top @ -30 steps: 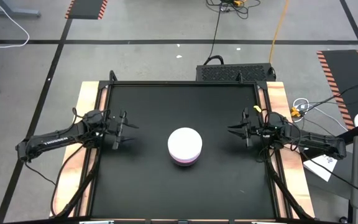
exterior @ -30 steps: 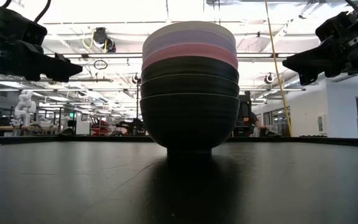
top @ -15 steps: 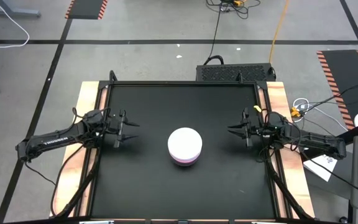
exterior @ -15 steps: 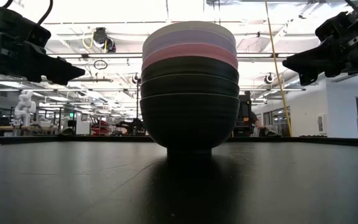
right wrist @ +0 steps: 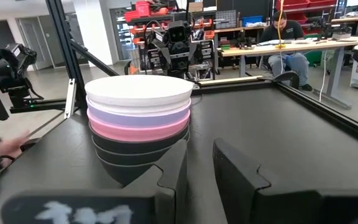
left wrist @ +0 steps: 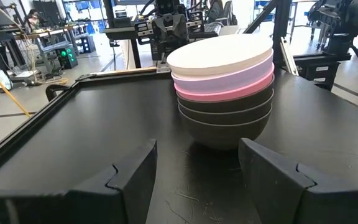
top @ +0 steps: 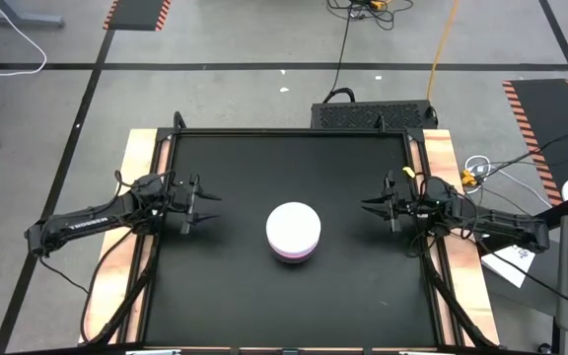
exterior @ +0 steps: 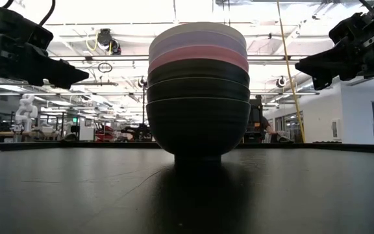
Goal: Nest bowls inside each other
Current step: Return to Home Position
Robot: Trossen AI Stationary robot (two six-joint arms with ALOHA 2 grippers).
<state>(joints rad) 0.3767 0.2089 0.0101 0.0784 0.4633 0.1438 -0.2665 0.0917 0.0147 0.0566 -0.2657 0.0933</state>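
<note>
— Well, round the black table [top: 264,163] there's a dark vented box [top: 373,114] just past the far edge, a yellow cable [top: 445,44] trailing over the floor, and a person [right wrist: 286,43] seated at a desk in the room beyond.
— And the arms?
— On the left side the left gripper [top: 208,208] hovers, fingers spread wide. Opposite, the right gripper [top: 368,208] has its fingers parted by a narrow gap. Both hold nothing and are well apart from the stack of bowls [top: 293,233].
— How's it looking?
— Mid-table, upright, neatly nested: white bowl [left wrist: 221,51] on top, lavender bowl [left wrist: 225,76] beneath, then the pink bowl [left wrist: 229,93], and three black bowls [left wrist: 227,119] below, the lowest on the table.
— Any writing?
— White lettering [top: 89,221] along the left arm, too small to read.
</note>
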